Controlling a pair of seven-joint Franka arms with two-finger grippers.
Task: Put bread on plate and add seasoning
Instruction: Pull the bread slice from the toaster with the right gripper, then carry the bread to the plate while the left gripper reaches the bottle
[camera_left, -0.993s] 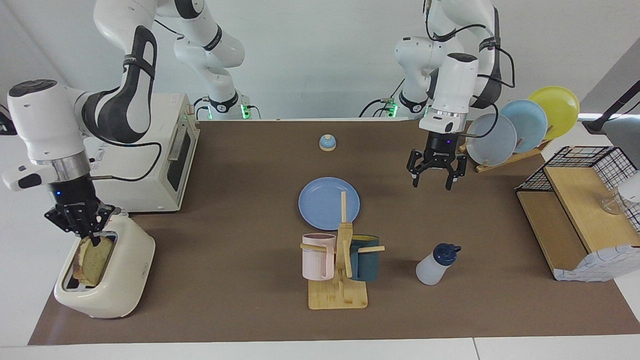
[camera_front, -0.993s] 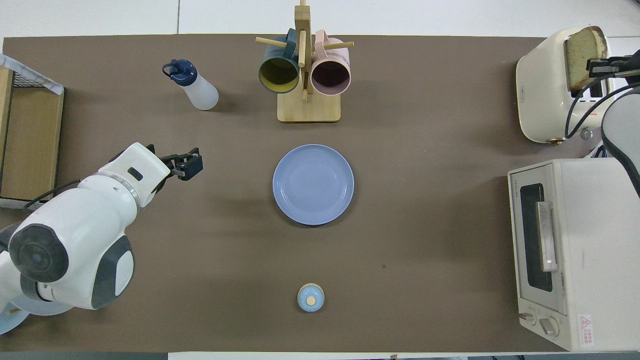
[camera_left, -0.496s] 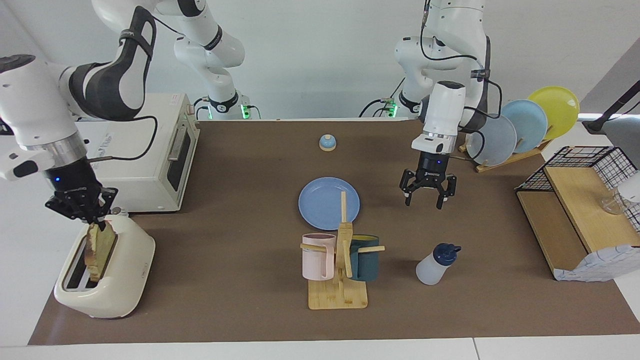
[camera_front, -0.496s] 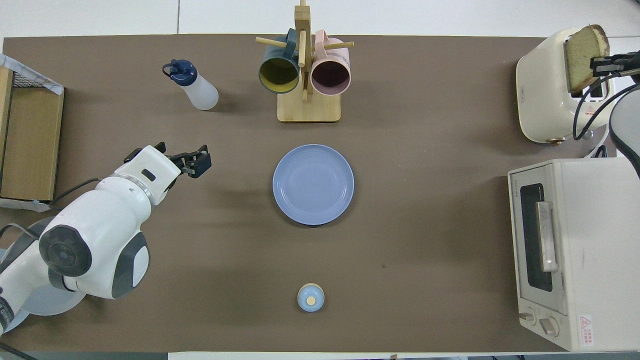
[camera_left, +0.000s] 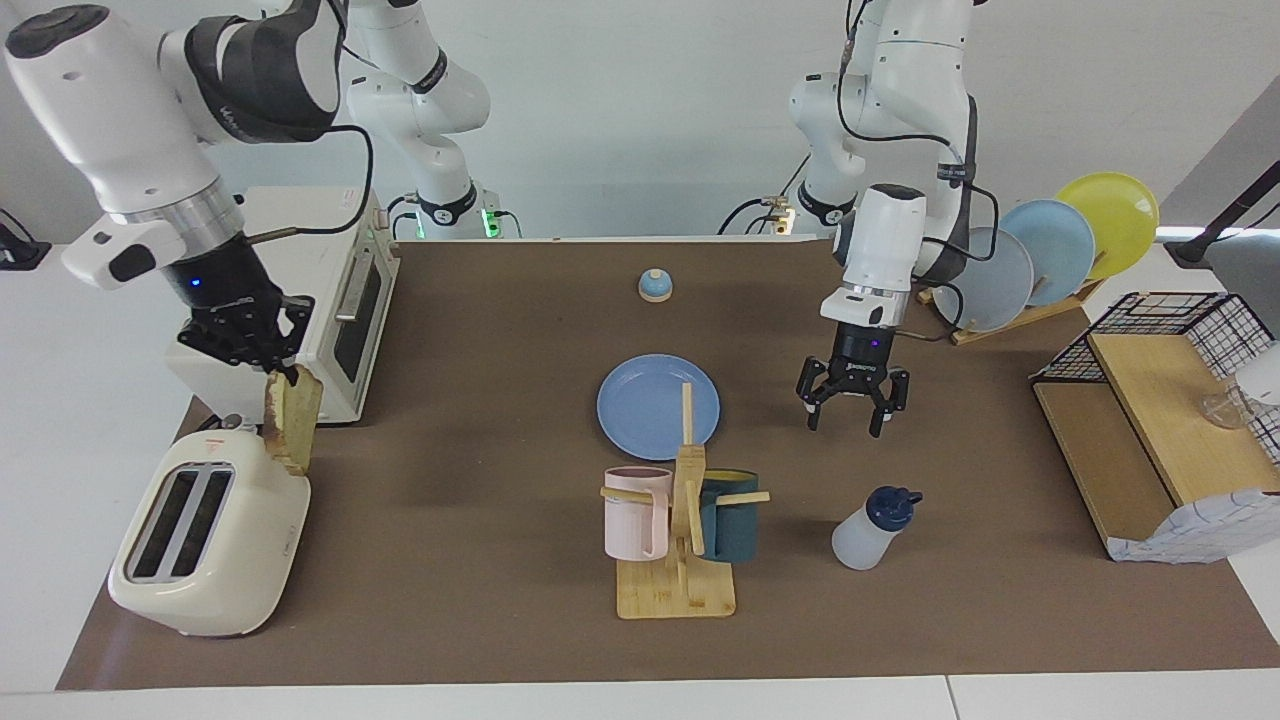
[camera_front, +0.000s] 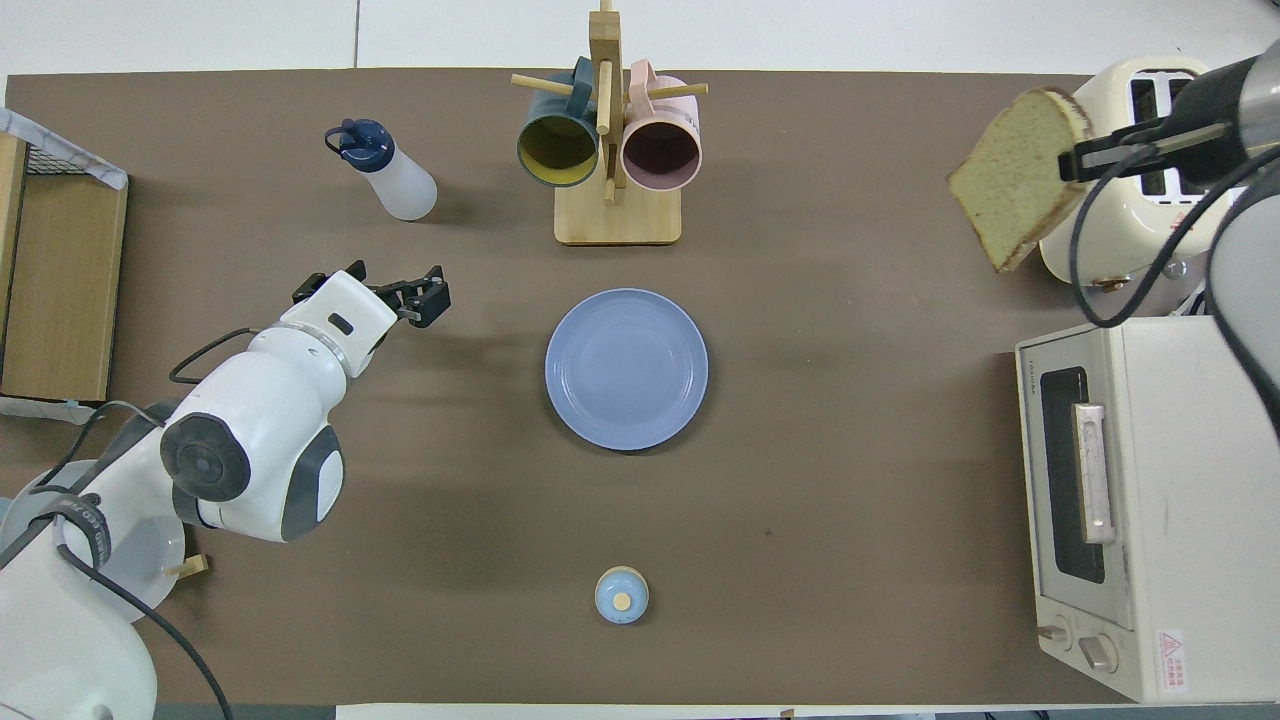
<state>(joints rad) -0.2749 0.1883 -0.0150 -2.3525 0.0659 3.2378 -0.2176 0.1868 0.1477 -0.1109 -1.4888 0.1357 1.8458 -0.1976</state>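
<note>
The bread (camera_left: 292, 418) is a square slice of toast with a brown crust. It hangs from my right gripper (camera_left: 272, 378), which is shut on its top edge, clear of the toaster (camera_left: 215, 540) and over that toaster's plate-side edge. In the overhead view the bread (camera_front: 1020, 175) sits beside the right gripper (camera_front: 1085, 158). The blue plate (camera_left: 650, 400) (camera_front: 626, 368) lies bare mid-table. The seasoning bottle (camera_left: 865, 530) (camera_front: 385, 180), with its navy cap, stands farther from the robots. My left gripper (camera_left: 846, 420) (camera_front: 395, 292) is open and empty, over the table between plate and bottle.
A toaster oven (camera_left: 330, 300) stands beside the toaster, nearer the robots. A wooden mug rack (camera_left: 680, 540) with two mugs stands just past the plate. A small bell (camera_left: 655, 285) sits near the robots. A plate rack (camera_left: 1040, 250) and wooden shelf (camera_left: 1150, 440) fill the left arm's end.
My right gripper has pulled the bread up out of the toaster slot and carried it toward the plate. My left gripper has moved lower and toward the bottle.
</note>
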